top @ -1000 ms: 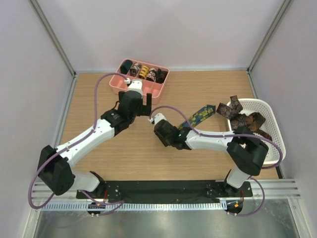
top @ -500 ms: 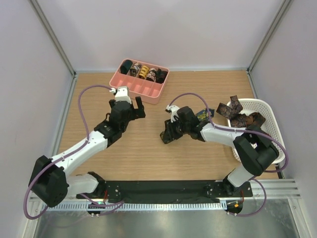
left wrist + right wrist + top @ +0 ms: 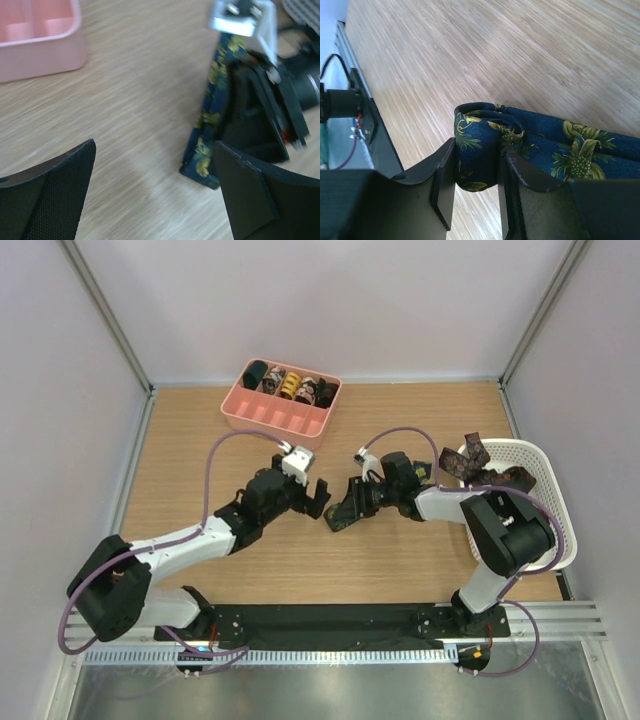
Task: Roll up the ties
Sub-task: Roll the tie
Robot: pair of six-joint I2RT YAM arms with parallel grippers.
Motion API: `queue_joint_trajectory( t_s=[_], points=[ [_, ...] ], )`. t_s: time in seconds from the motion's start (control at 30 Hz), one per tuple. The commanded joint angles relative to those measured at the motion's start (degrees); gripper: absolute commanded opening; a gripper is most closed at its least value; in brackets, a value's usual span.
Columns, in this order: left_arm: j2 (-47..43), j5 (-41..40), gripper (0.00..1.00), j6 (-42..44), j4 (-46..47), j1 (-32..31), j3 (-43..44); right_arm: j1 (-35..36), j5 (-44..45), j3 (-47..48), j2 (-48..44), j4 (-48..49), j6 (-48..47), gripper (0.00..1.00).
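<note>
Several rolled ties (image 3: 289,386) are lying in the pink tray (image 3: 262,415); left gripper (image 3: 318,498), gaping, is nearing right gripper (image 3: 339,519), clamping navy tie (image 3: 530,135).

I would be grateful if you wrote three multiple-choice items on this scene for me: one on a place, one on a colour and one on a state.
1. Where on the wooden table does the white plastic lattice basket stand?
A. at its right edge
B. at its left edge
C. in the middle

2. What colour is the fabric necktie in the right claw?
A. plain red
B. navy with yellow-green print
C. white

3. How is the left claw?
A. shut on a necktie
B. shut with nothing in it
C. open and empty

Key:
1 A, the top view shows it by the right wall.
2 B, the right wrist view shows the print up close.
3 C, its fingers stand wide apart over bare wood.
</note>
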Motion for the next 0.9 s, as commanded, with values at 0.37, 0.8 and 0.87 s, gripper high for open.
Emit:
queue_joint_trajectory(
  t_s=[0.37, 0.8, 0.87],
  points=[
    [10.63, 16.65, 1.0, 18.77, 3.82, -4.32, 2.18, -5.77, -7.29, -4.1, 6.71, 8.04, 7.28, 0.02],
    [20.39, 18.58, 1.0, 21.24, -1.81, -5.28, 10.97, -7.71, -8.43, -6.56, 7.5, 13.31, 9.83, 0.02],
    [22.05, 19.9, 1.0, 21.76, -2.77, -5.29, 11.85, -7.79, -8.43, -6.47, 7.77, 13.49, 9.92, 0.02]
  ],
)
